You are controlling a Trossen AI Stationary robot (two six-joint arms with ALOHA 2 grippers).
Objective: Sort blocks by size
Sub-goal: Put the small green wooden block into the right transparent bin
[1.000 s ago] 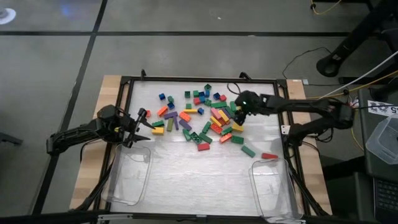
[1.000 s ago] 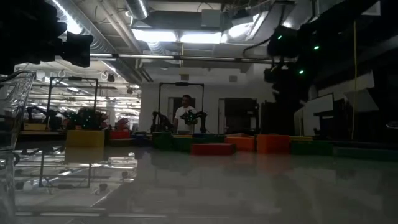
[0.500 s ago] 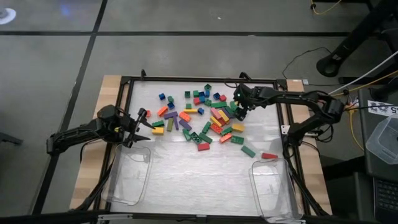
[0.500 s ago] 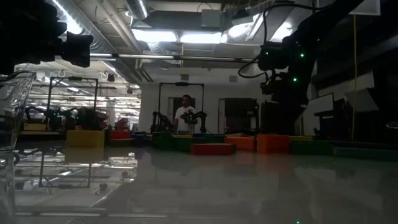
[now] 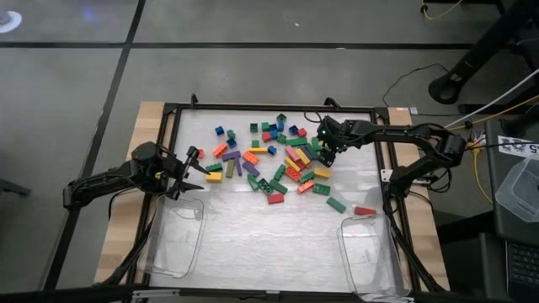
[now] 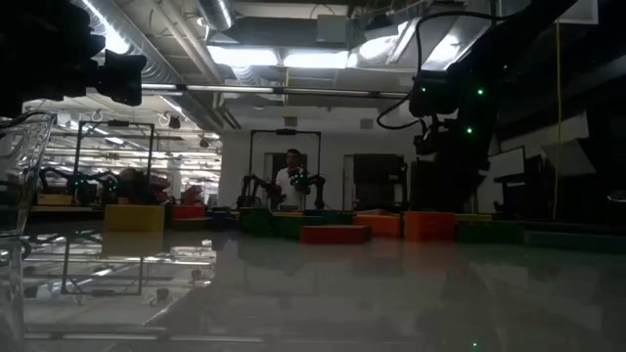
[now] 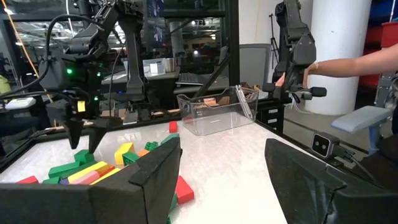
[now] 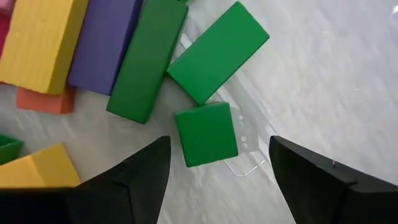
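The blocks (image 5: 274, 160) lie loose in a colourful heap on the table's middle, some long, some short. My right gripper (image 5: 325, 155) hangs open over the heap's right side, pointing steeply down. In the right wrist view a short green block (image 8: 206, 134) lies flat on the table just ahead of its spread fingers, next to two long green blocks (image 8: 217, 51). A purple block (image 8: 102, 43) and a yellow one (image 8: 43, 43) lie beside those. My left gripper (image 5: 195, 171) waits open and level at the heap's left, holding nothing.
Two clear tubs stand at the near edge, one on the left (image 5: 173, 240) and one on the right (image 5: 370, 252). A red block (image 5: 365, 210) and a green block (image 5: 336, 204) lie apart near the right tub. A black frame (image 5: 269, 107) rims the table. A person's arm (image 7: 354, 62) shows beyond it.
My right gripper has tipped to point more steeply down and has sunk a little over the heap's right side, with its fingers still spread. The blocks have stayed where they were.
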